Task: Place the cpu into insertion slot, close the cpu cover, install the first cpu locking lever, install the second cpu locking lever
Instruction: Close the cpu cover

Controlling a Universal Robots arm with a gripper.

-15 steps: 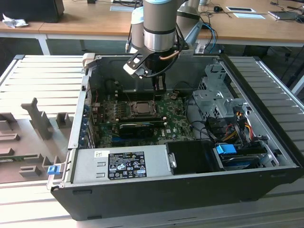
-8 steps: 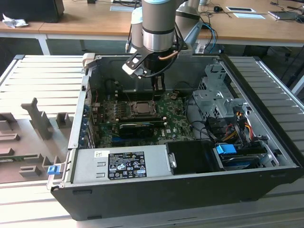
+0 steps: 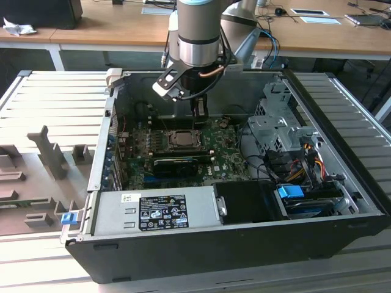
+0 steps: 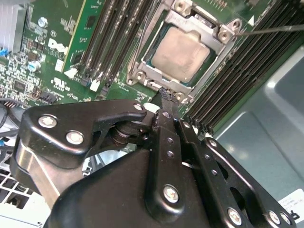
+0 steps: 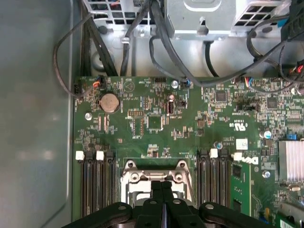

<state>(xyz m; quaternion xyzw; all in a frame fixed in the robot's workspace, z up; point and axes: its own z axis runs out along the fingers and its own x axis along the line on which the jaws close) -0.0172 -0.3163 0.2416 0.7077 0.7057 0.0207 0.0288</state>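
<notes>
The cpu (image 4: 180, 53) lies flat in the insertion slot (image 4: 142, 66), its pale metal top showing through the square opening of the cpu cover (image 4: 223, 29), which is down around it. A thin silvery lever rod (image 4: 273, 29) runs away from one corner of the socket. My gripper (image 4: 164, 92) hovers just beside the socket edge, its black fingers shut with nothing between them. In the first wrist view the gripper (image 5: 161, 186) hangs over the slot (image 5: 130, 178). In the exterior view the gripper (image 3: 198, 115) sits just behind the socket (image 3: 182, 139) inside the open case.
Long black memory slots (image 4: 114, 33) flank the socket on both sides. A black card (image 3: 182, 165) lies in front of the socket. The drive cage (image 3: 275, 122), coloured cables (image 3: 302, 162) and power supply (image 3: 159, 210) crowd the case. Grey case walls (image 5: 33, 118) stand close by.
</notes>
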